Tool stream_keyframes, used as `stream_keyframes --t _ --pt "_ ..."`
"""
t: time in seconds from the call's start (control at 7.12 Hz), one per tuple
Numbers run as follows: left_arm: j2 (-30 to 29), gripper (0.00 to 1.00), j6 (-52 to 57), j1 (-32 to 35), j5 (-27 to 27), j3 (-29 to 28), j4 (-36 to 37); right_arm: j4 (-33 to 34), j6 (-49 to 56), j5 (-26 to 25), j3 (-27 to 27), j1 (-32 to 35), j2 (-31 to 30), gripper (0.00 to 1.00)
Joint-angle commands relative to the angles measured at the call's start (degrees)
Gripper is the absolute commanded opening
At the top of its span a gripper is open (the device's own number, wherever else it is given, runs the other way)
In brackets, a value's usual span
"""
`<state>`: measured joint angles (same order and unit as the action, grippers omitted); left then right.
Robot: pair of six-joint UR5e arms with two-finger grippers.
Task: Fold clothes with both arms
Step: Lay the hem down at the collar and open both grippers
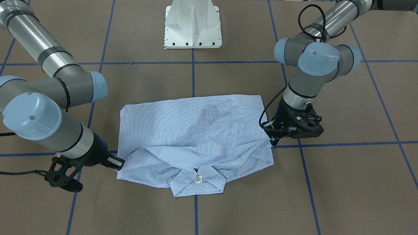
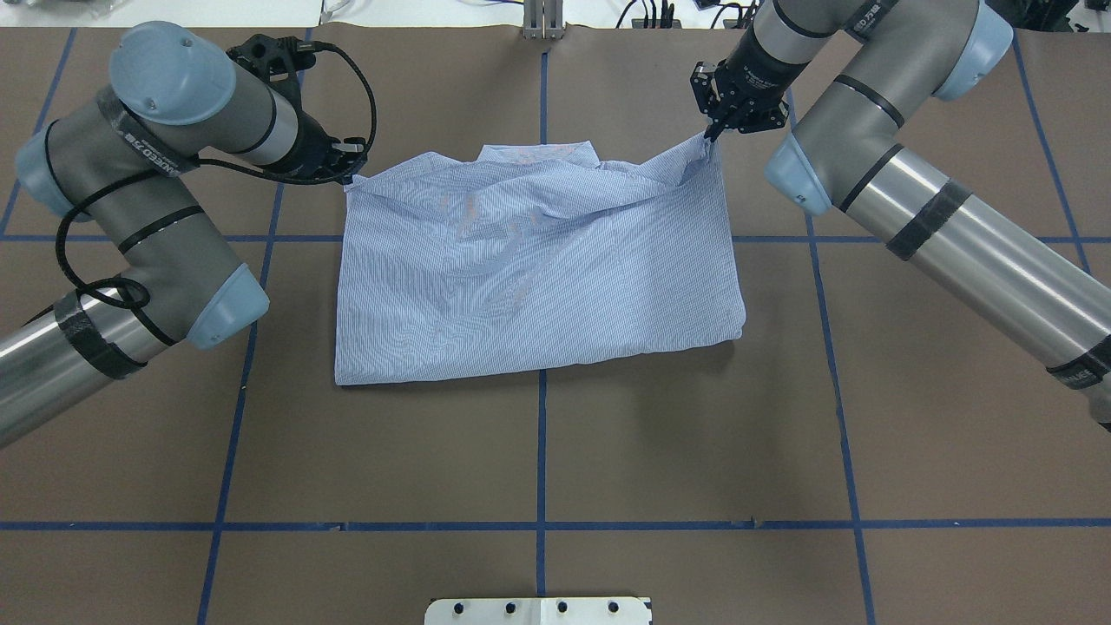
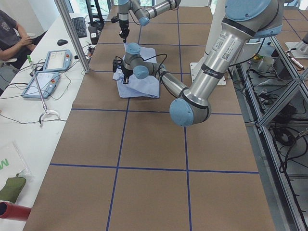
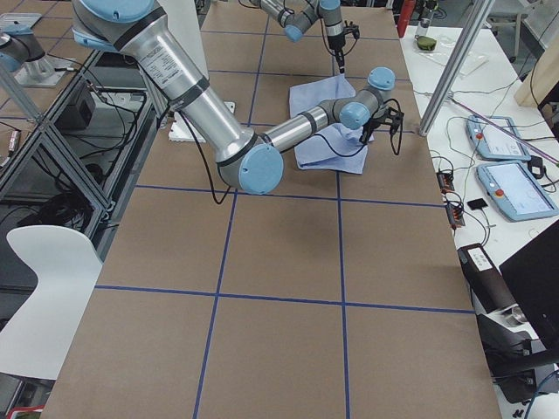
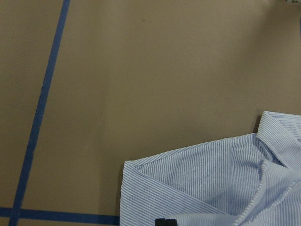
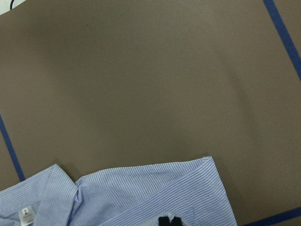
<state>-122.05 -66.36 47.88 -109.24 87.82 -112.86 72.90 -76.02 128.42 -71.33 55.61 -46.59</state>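
Note:
The light blue striped shirt (image 2: 538,260) lies folded into a rectangle on the brown table, collar (image 1: 197,184) with its white tag on the side far from the robot. My left gripper (image 2: 351,176) is shut on the shirt's far left shoulder corner; its fingertip shows on the cloth in the left wrist view (image 5: 165,221). My right gripper (image 2: 712,137) is shut on the far right shoulder corner, which is pulled up a little; its fingertips pinch the cloth in the right wrist view (image 6: 169,220). In the front-facing view the left gripper (image 1: 272,139) is on the right and the right gripper (image 1: 119,162) on the left.
The white pedestal base (image 1: 192,27) stands on the robot's side of the shirt. Blue tape lines (image 2: 541,451) grid the brown table. In the exterior left view a seated person (image 3: 12,33) and teach pendants (image 3: 55,60) are at a side desk beyond the table edge.

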Motion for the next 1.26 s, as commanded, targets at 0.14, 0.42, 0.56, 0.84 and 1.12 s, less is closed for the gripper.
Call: stream_keyframes --t 0.14,0.42,0.56,0.84,1.12 --pt "-1.00 0.00 0.00 0.11 0.08 -5.81 -4.64 -0.04 0.17 -0.18 0.93 -0.24 0.01 0.00" --pt "-1.08 0.00 -0.09 0.11 0.08 -5.82 -4.65 -0.04 0.17 -0.18 1.02 -0.33 0.01 0.00" --pt "-1.17 0.00 -0.09 0.11 0.00 -5.82 -4.65 -0.13 0.17 -0.18 1.11 -0.33 0.01 0.00" --pt "-1.26 0.41 -0.18 0.20 -0.01 -5.56 -4.74 -0.22 0.08 -0.97 1.19 -0.76 -0.08 0.84" --pt "-1.17 0.99 0.00 0.37 -0.01 -5.38 -4.74 -0.22 0.60 -1.50 1.54 -0.85 -0.25 1.00"
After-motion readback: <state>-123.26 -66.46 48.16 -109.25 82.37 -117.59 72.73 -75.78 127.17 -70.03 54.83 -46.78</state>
